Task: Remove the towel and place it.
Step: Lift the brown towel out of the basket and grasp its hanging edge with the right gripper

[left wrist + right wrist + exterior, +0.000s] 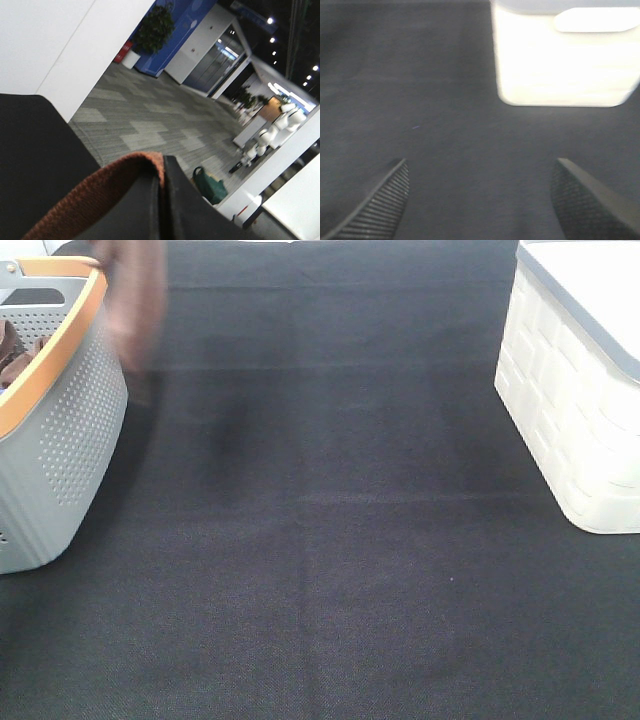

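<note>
In the exterior high view, the towel point(135, 300) was seen as a blurred reddish-brown strip hanging just beside the far corner of the grey basket point(70, 430), outside its orange rim and above the black worktop point(340, 540). A darker brown cloth point(15, 355) was partly shown inside the basket. A white box point(570, 420) with a grey lid was set well apart from the basket, at the opposite side of the worktop. In the left wrist view, the left gripper point(163, 172) was shown with its dark fingers point(190, 210) pressed together, and the towel's point(100, 185) ribbed reddish edge was pinched between them and draped over one finger. Behind them a tiled hall floor point(145, 125) and a potted plant point(152, 27) were seen; how far this grip stood from the basket could not be told here. In the right wrist view, the right gripper point(480, 165) was held with its ridged fingers point(380, 210) spread wide and nothing between them, above the bare worktop point(445, 100) and facing the white box point(565, 65), on the side away from the basket.
</note>
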Controlling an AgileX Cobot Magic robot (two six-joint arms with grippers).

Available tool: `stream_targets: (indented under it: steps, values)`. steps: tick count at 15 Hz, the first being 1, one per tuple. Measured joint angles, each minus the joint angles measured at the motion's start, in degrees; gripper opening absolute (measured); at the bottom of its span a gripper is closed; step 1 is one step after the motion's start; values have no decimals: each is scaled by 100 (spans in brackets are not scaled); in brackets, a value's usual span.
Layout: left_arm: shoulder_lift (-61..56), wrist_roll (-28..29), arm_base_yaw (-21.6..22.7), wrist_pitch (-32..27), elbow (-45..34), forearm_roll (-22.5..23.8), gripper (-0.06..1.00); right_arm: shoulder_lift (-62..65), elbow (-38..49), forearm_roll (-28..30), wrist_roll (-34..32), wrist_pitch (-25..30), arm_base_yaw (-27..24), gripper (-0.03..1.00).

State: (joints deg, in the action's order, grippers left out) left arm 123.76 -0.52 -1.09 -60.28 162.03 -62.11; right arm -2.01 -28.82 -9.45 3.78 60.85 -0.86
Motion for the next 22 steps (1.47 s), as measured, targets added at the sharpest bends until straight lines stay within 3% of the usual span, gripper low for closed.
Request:
stream_targets:
  steps: [4, 6, 8, 10, 11, 14, 17, 20, 22]
  values:
    - [0, -264, -865, 11, 0, 963, 0, -963, 0, -762, 831, -69, 0, 70]
    - [0, -407, -1335, 63, 0, 1421, 0, -1427, -57, -1352, 1450, -550, 120, 65]
    - [0, -424, -1621, 206, 0, 1742, 0, -2005, -57, -2320, 2613, -1301, 286, 63]
    - [0, -430, -1805, 304, 0, 1988, 0, -2796, -97, -3168, 3707, -1684, 286, 60]
    - [0, -430, -1805, 304, 0, 1988, 0, -2796, -97, -3168, 3707, -1684, 286, 60]
    - [0, -430, -1902, 315, 0, 2051, 0, -4234, -315, -4756, 5747, -1960, 286, 59]
    - [0, -430, -1902, 315, 0, 2045, 0, -5443, -791, -6039, 7019, -1799, 286, 59]
    - [0, -430, -1902, 315, 0, 2000, 0, -6331, -1432, -6474, 7471, -1748, 355, 59]
    - [0, -430, -1902, 315, 0, 1994, 0, -6927, -2045, -6532, 7638, -1885, 934, 59]
